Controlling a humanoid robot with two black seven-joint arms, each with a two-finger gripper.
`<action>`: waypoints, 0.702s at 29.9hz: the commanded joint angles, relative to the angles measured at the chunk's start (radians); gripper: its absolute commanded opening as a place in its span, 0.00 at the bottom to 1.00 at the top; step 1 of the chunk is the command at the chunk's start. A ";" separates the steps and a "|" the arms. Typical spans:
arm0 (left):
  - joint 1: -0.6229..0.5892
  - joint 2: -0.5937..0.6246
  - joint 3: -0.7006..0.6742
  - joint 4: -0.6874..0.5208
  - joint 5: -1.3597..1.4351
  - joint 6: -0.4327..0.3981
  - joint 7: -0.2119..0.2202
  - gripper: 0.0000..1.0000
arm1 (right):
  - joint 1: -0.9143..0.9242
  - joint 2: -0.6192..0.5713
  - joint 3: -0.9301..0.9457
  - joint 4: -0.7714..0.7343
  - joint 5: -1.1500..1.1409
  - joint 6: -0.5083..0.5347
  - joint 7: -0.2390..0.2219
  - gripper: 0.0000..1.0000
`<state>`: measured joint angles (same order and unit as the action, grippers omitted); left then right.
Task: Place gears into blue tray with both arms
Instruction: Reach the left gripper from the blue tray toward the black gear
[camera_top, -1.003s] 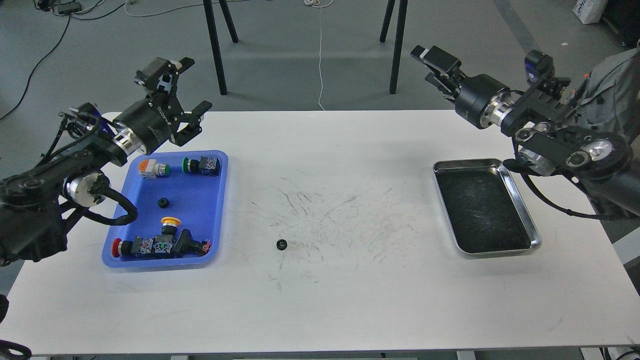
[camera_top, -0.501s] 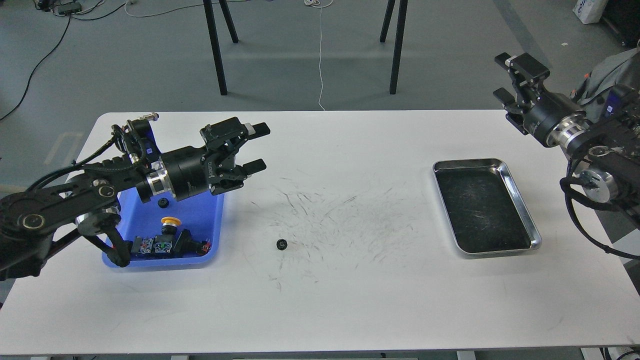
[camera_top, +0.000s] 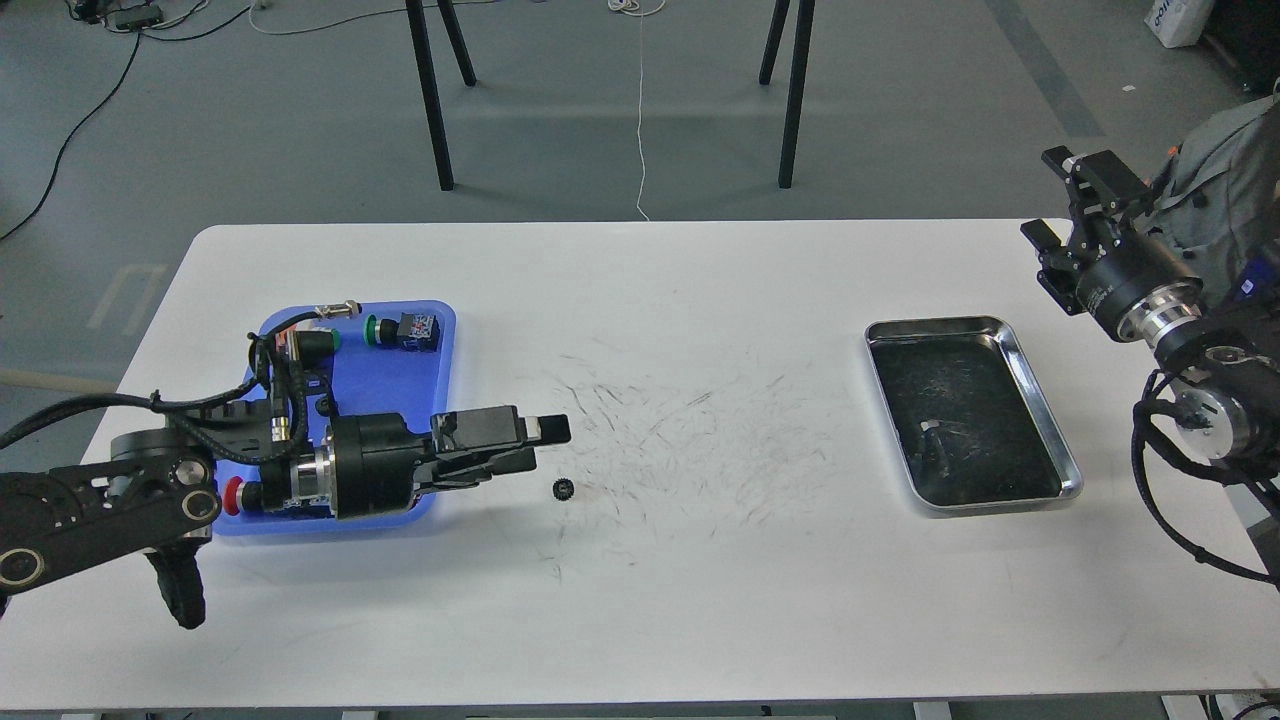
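Note:
One small black gear (camera_top: 562, 488) lies on the white table, just right of the blue tray (camera_top: 445, 345). My left gripper (camera_top: 545, 445) reaches out low over the tray's right front corner. Its fingers are open and empty, and their tips stop just up and left of the gear without touching it. The left arm covers much of the tray's front half, so I cannot see whether a gear lies inside. My right gripper (camera_top: 1062, 200) hangs open and empty at the far right, beyond the back right corner of the silver tray.
Push-button switches lie in the blue tray: a green-capped one (camera_top: 400, 330) at the back and a red-capped one (camera_top: 232, 495) at the front left. A silver metal tray (camera_top: 1040, 420) with a dark inside sits on the right. The table's middle is scuffed.
My left arm swung down and forward over the blue tray, bringing its gripper close to the gear on the table. My right arm drew back to the right. The gear has not moved.

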<state>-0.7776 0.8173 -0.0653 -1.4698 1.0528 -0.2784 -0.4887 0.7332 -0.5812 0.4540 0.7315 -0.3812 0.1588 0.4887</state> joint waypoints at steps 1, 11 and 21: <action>-0.002 0.013 0.022 -0.003 0.082 0.071 0.000 0.99 | -0.032 0.014 0.012 0.022 -0.001 -0.001 0.000 0.92; -0.017 0.091 0.032 -0.043 0.084 0.107 0.000 0.99 | -0.034 0.037 0.015 0.032 -0.004 -0.011 0.000 0.92; -0.051 0.117 0.062 -0.089 0.104 0.103 0.000 1.00 | -0.032 0.049 0.017 0.032 -0.004 -0.016 0.000 0.92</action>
<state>-0.8035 0.9340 -0.0044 -1.5562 1.1357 -0.1808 -0.4887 0.7032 -0.5337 0.4703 0.7640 -0.3851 0.1436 0.4887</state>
